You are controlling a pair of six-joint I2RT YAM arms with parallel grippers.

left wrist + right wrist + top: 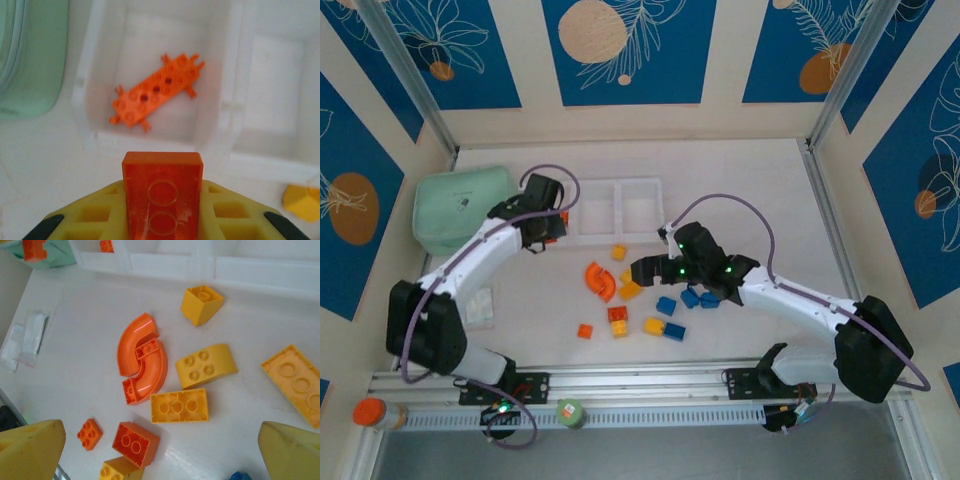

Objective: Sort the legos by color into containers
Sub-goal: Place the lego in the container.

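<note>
Orange brick (162, 192) clamped in left end effector (162, 220), near tray (216, 142) (right end effector (160, 452) agape).

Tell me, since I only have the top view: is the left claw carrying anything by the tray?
Observer: Yes. The left wrist view has the left claw shut on an orange brick.
Operator: Is anything in the compartment ahead of it?
Observer: One flat orange plate lies inside, by itself.
Operator: And the right claw?
Observer: Its wrist view shows it open and empty, with the curved orange piece below it.
</note>
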